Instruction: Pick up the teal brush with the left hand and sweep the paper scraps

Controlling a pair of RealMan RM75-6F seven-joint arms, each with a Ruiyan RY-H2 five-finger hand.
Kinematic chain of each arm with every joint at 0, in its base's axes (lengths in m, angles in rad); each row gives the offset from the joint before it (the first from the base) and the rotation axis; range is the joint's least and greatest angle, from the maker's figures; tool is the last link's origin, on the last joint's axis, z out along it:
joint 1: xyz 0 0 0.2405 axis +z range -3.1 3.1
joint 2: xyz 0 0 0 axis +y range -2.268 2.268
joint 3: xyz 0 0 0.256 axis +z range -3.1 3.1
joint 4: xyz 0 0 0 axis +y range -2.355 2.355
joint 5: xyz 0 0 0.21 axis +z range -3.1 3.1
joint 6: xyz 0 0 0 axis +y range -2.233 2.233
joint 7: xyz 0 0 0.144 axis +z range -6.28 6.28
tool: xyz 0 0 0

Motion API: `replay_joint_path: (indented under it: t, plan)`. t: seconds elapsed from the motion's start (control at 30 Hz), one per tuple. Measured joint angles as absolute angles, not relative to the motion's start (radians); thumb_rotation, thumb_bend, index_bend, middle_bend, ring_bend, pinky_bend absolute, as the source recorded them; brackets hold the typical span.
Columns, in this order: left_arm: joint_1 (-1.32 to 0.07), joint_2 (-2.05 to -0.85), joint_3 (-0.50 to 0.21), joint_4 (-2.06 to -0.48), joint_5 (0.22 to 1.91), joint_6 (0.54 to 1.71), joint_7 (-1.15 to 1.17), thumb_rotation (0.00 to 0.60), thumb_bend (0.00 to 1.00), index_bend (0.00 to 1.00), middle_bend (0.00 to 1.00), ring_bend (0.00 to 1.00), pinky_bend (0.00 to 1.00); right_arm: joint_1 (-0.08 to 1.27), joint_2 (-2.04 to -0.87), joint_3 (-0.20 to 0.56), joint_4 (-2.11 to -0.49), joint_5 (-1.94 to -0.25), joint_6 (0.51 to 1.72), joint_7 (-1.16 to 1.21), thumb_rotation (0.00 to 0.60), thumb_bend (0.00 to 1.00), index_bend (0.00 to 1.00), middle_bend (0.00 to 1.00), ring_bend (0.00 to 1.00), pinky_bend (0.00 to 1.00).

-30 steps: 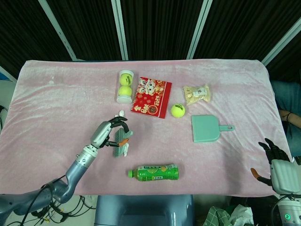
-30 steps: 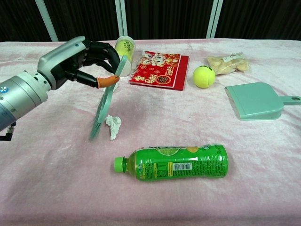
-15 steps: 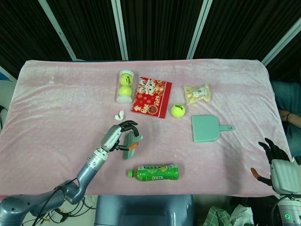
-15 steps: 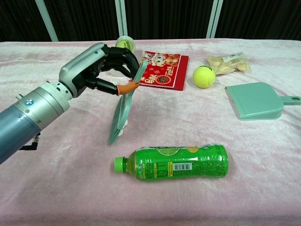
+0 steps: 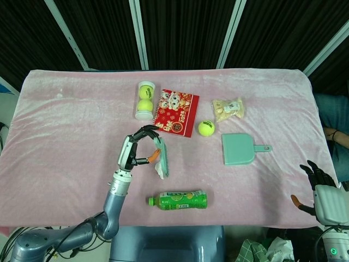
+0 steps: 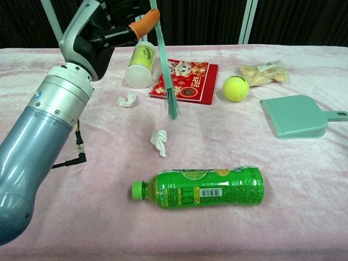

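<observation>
Across the left half of the pink cloth-covered table (image 5: pixel 65 125), the velvety fabric lies bare from the near edge to the far one, broken only by a small white speck near the far left corner. Right of that stretch the left hand (image 5: pixel 132 150), dark fingers curled and an orange-capped thumb pressing in, holds the teal brush (image 6: pixel 166 70) lifted off the cloth, its thin flat blade hanging bristles-down. Two crumpled paper scraps lie apart on the fabric: one (image 6: pixel 128 99) close to the clear tennis ball tube (image 5: pixel 144 100), the other (image 6: pixel 160 142) below the bristle tips, between the brush and the green plastic bottle (image 6: pixel 204 186) lying on its side near the front edge. Beyond the brush sits a red spiral notebook (image 5: pixel 175 112), glossy and flat, beside the tube. Further right a fuzzy loose tennis ball (image 5: pixel 205 127) rests just off the notebook's corner, with a clear snack bag (image 5: pixel 227 109) behind it and a smooth teal dustpan (image 5: pixel 240 149) in front, handle pointing right. Open cloth runs from the dustpan to the right edge. At the far right, off the table's near corner, the right hand (image 5: pixel 322 188) holds nothing, fingers apart. Dark curtains with pale metal posts back the table.
</observation>
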State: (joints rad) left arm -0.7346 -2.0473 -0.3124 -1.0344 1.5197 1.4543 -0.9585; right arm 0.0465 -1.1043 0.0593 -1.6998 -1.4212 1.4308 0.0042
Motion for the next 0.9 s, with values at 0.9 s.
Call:
replay_joint_path:
  t: [0.9]
  plan:
    - [-0.914,-1.772,-0.196,-0.773,1.59,1.097,-0.604,0.6,0.35,0.68,0.64,0.26,0.37,0.041,-1.102,0.064,-1.716,-1.391,1.43,-0.014,0.6,0.15,0.17,0.08,0.14,0.18]
